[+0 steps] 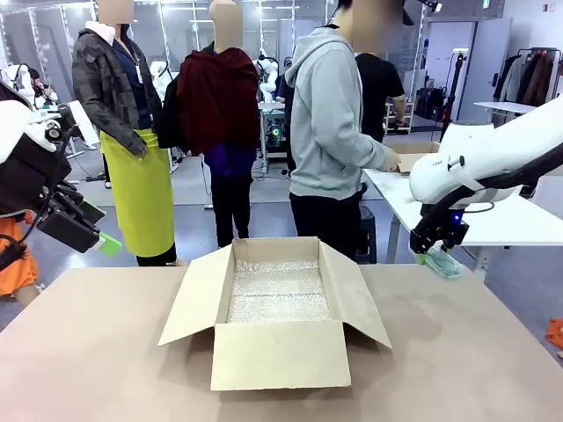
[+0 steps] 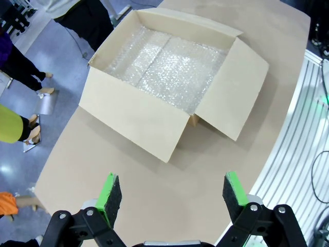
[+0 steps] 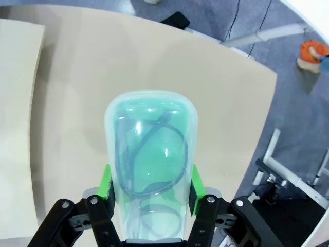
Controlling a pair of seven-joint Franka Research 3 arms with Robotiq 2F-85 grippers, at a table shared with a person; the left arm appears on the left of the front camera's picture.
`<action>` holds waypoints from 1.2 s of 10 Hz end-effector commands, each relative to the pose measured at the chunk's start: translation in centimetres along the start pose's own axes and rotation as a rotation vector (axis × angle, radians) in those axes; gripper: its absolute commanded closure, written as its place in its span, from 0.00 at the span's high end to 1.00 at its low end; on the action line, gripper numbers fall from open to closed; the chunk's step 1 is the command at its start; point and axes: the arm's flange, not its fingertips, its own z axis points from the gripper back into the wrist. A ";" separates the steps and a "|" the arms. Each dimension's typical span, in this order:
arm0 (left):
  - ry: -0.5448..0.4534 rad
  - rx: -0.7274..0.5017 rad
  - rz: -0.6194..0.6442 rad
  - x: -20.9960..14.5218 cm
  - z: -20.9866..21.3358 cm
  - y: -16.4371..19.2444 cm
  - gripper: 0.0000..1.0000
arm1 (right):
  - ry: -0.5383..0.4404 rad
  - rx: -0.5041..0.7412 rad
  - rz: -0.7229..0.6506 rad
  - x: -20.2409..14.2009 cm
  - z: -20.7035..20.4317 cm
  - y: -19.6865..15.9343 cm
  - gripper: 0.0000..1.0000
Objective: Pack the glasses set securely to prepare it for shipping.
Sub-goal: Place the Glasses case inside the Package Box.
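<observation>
1. The mint-green glasses case (image 3: 151, 164) hangs in the air above the right side of the table (image 1: 88, 352), clamped between the green pads of the right gripper (image 3: 149, 184). Its lower end is lost between the fingers.
2. Through the translucent shell a dark frame shows only as a blurred outline.
3. From the front, the case is a small pale-green tip under the gripper, too small to read further.
4. The left gripper (image 2: 172, 193) hovers over the table's left side, jaws wide apart and holding nothing. Its arm is cut off at the front view's left edge.
5. An open cardboard box (image 1: 281, 356) stands mid-table between the arms, flaps spread, with bubble wrap (image 1: 277, 290) lining its floor.
6. Beyond it a person in a grey hoodie (image 1: 330, 114) faces a white table (image 1: 510, 220); the right arm partly covers that table.
</observation>
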 end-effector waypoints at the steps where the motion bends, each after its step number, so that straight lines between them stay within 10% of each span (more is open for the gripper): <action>1: 0.000 0.002 -0.008 -0.1 0.1 0.1 1.00 | -0.001 -0.010 0.004 -1.3 0.2 0.3 0.40; 8: 0.000 0.002 -0.008 -0.1 0.1 0.1 1.00 | -0.005 0.000 0.005 -0.2 0.6 0.3 0.40; 9: 0.000 0.002 -0.008 -0.1 0.1 0.1 1.00 | -0.003 0.001 0.002 -0.4 0.5 0.3 0.64; 12: 0.000 0.002 -0.008 -0.1 0.1 0.1 1.00 | -0.116 -0.125 0.433 2.3 6.8 5.4 0.64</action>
